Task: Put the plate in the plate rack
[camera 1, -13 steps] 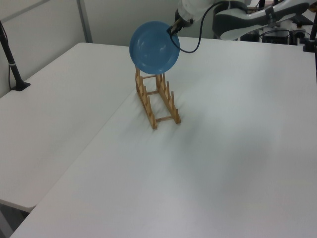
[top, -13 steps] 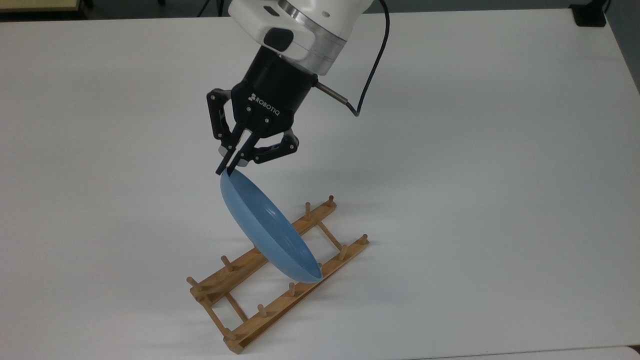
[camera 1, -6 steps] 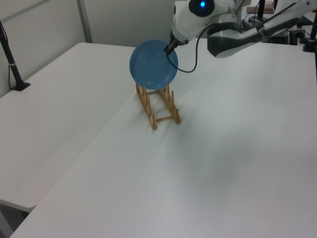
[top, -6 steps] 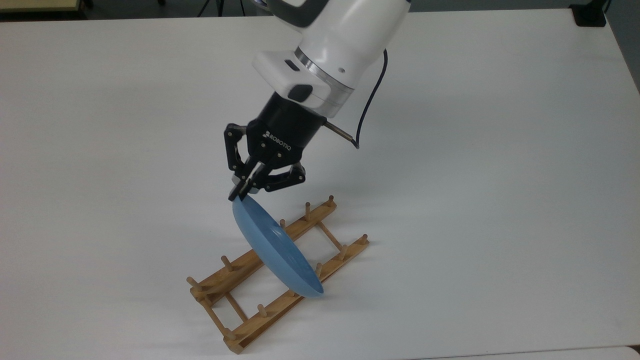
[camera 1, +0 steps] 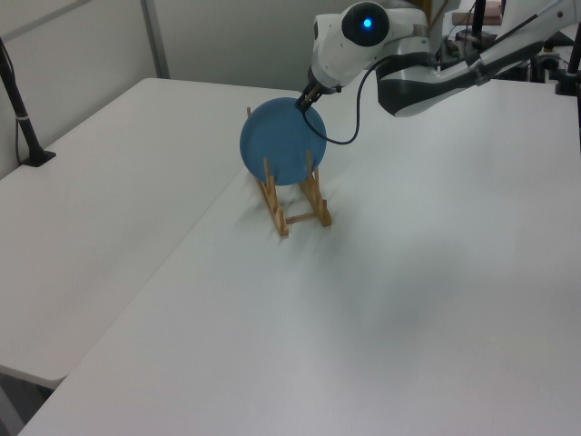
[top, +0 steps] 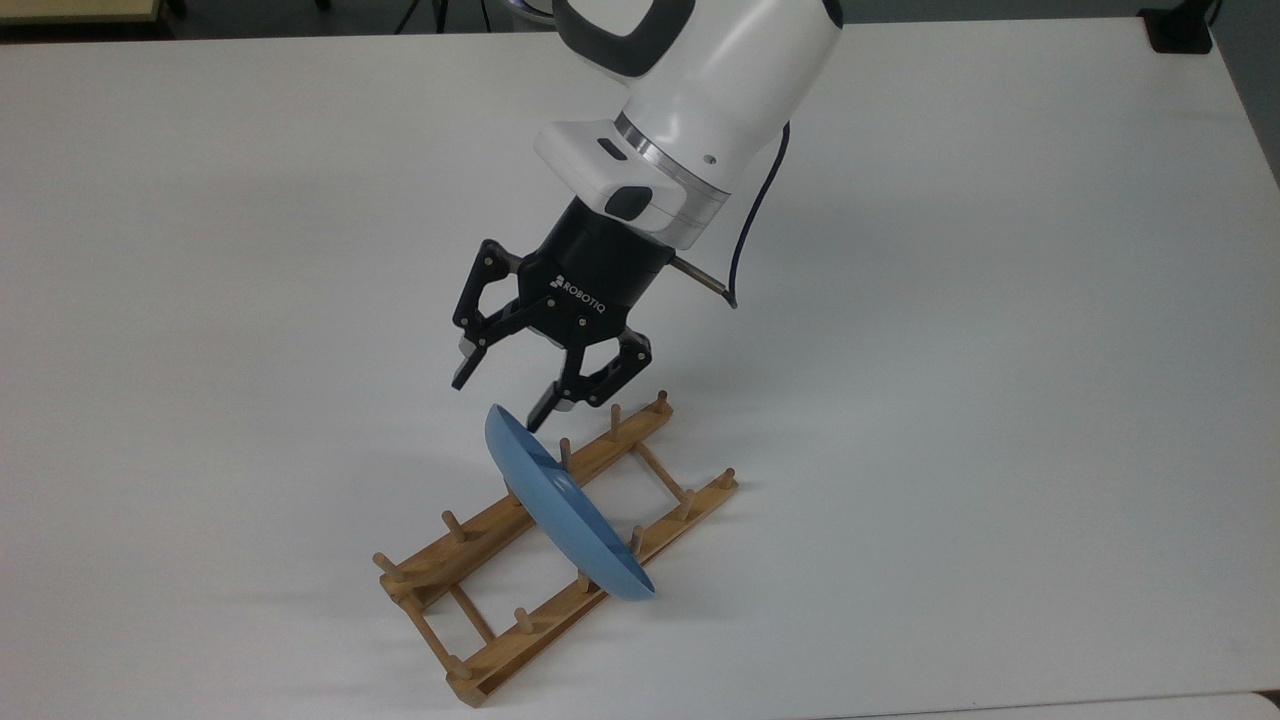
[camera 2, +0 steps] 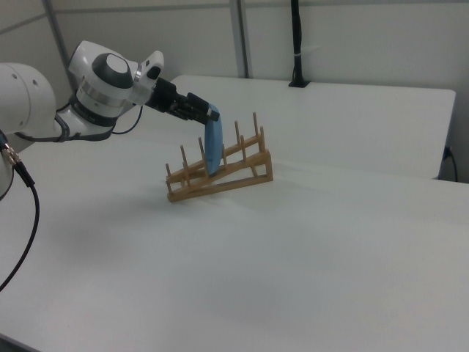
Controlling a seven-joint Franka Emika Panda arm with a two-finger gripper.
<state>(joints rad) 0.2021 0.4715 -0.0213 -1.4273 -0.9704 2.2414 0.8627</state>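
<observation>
While the black two-finger claw [top: 503, 397] hangs spread wide just above the round glossy blue plate [top: 565, 520], gripping nothing, the plate stands on edge between pegs of the light-brown wooden plate rack [top: 500, 600] on the white desk [top: 1000, 350], so placing looks done and next comes a clear retreat upward.

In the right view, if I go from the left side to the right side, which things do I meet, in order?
Robot arm → gripper → plate, standing on edge in the plate rack → black pole at the far edge of the table.
</observation>
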